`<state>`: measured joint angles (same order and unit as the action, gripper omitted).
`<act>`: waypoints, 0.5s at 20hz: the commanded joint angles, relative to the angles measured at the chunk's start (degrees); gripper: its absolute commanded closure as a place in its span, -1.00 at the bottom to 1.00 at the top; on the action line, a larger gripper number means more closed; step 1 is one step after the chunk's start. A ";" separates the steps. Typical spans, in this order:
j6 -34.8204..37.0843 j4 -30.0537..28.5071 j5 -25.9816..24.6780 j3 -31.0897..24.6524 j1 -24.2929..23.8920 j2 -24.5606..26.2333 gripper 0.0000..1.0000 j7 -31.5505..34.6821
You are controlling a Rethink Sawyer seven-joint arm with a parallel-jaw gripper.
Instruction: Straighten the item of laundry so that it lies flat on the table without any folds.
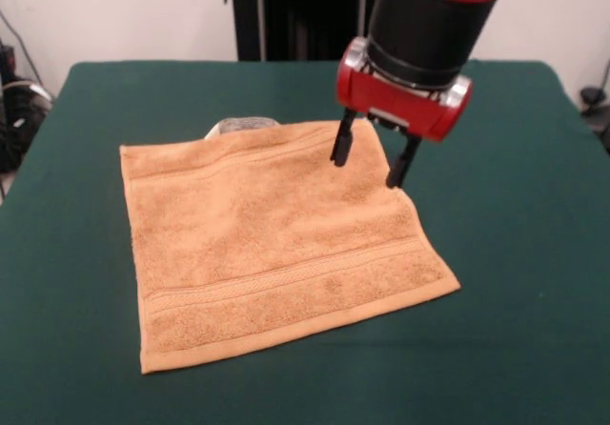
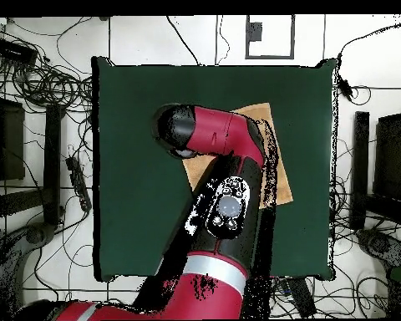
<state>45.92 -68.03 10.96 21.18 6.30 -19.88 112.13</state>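
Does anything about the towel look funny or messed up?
Mostly flat, but the towel lies crooked on the table, and a small white tag sticks out at its far edge. The open gripper hovers there.

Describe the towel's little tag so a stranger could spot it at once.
Start at the green table, then the orange-tan towel spread on it. Follow the towel's far edge, away from the open claw: the tag is the small pale flap sticking out, the only whitish bit.

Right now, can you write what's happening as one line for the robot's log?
gripper: open, above far corner | orange-tan terry towel: spread flat, white tag at far edge | dark green felt table: towel on it | grasp: none
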 commanded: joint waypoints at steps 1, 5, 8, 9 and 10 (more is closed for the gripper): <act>-8.39 -10.19 0.82 -3.08 0.42 6.94 -1.00 16.83; -13.50 -10.76 0.61 -2.77 0.16 8.32 -1.00 16.48; -16.96 -11.34 0.73 -2.98 0.10 9.01 -1.00 15.94; -17.69 -11.32 0.85 -2.82 0.30 9.36 -1.00 16.08; -18.15 -11.38 1.12 -2.95 0.21 9.64 -1.00 16.04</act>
<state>33.60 -71.50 10.76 21.27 6.04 -14.77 112.13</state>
